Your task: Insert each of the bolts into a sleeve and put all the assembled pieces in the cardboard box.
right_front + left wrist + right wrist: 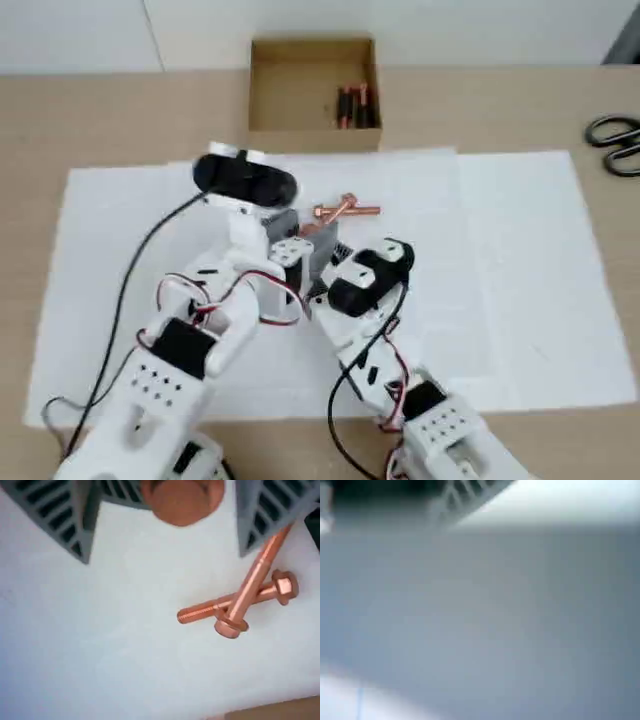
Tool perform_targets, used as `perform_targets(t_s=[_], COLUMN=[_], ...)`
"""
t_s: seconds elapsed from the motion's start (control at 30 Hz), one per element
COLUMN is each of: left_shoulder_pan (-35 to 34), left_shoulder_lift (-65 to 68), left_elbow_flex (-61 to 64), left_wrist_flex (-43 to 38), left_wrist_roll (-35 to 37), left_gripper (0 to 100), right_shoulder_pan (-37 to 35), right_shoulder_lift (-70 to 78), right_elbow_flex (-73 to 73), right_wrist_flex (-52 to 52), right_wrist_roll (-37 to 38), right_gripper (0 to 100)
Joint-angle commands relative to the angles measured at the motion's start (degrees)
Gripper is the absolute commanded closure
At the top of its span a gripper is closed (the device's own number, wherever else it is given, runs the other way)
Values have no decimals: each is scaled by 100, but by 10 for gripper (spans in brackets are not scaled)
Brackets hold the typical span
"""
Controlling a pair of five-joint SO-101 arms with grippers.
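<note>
My left gripper [162,552] hangs over the white paper with a copper bolt [182,500] between its open grey fingers [65,525], held by the right gripper, head towards the camera. Two more copper bolts [240,600] lie crossed on the paper just beyond it, also seen as the crossed bolts [345,210] in the high view. The right gripper [322,268] sits tight against the left gripper [312,240] near the middle of the paper; its wrist view is a grey blur with one finger [465,495]. The cardboard box [270,100] stands at the back with dark-and-copper assembled pieces [357,105] inside.
White paper [520,260] covers most of the wooden table. Scissors [615,142] lie at the far right edge. Black cables trail from both arm bases towards the table's near edge.
</note>
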Motion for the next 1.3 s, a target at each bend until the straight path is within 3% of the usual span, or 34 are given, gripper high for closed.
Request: perform_targets(t_s=[0.0,0.33,0.5,0.67,0.83,1.03,1.27], left_shoulder_pan=[-211,-1275,-2321,-3411,-3490,-3420,-3376], left_shoulder_lift=[-132,-352,-835,-1275,-1591,-1829,-1837], left_elbow_flex=[-409,-585,-462,4,901,1824,2633], left_wrist_flex=[-9,0,35,53,53,-149,-1178], left_wrist_roll=[26,26,26,44,26,44,44], left_gripper=[814,814,813,813,813,813,813], right_shoulder_pan=[-4,-4,84,822,1613,1763,1859], right_shoulder_lift=[-31,-31,4,13,13,75,1156], right_elbow_flex=[53,53,18,-440,-1433,-2866,-4141], right_wrist_flex=[-22,-22,-22,576,1938,3371,3741], right_wrist_roll=[-26,-18,0,9,9,9,18], right_gripper=[995,995,995,995,995,995,995])
